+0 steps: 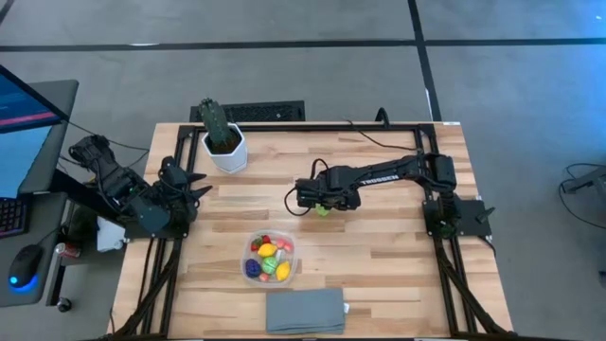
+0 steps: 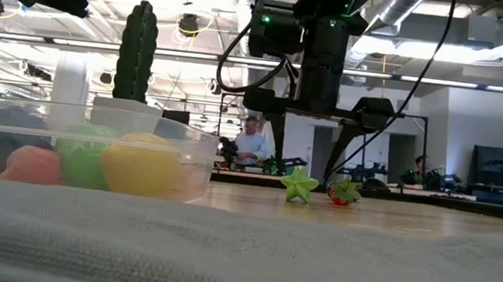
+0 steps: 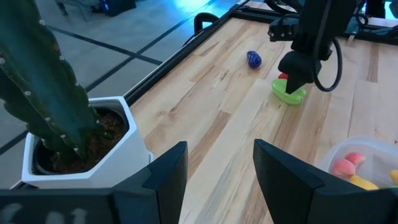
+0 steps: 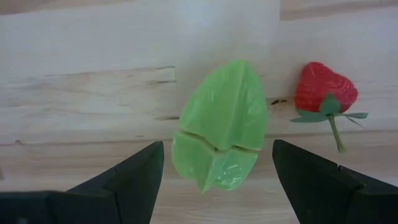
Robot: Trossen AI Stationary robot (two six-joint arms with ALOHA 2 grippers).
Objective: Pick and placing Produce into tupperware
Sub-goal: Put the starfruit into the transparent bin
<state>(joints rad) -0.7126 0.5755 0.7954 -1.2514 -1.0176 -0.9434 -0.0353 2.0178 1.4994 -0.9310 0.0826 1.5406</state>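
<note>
Tupperware (image 1: 270, 258) sits near the middle of the table's (image 1: 398, 275) front edge, just behind the folded grey cloth (image 1: 305, 311) — already holding several produce pieces: yellow, red, pink, green and purple ones show from above. Task judged well along but not finished. Still loose on the table: a green star-shaped fruit (image 4: 222, 126), a red strawberry (image 4: 324, 91) just beside it, and a small purple piece (image 3: 254, 59) lying apart from them on the bare wood; other stragglers cannot be ruled out. Right gripper (image 1: 320, 201) is at mid-table, directly over the green fruit, jaws apart and straddling it — nothing clamped yet, fruit resting on the wood. Left gripper (image 3: 214, 168) waits at the table's left edge beside the cactus (image 1: 214, 118) in its white pot (image 1: 227, 152), jaws apart and empty. Remaining work, as I read it: close on the green fruit, carry it to the tupperware, then the strawberry and the purple piece.
</note>
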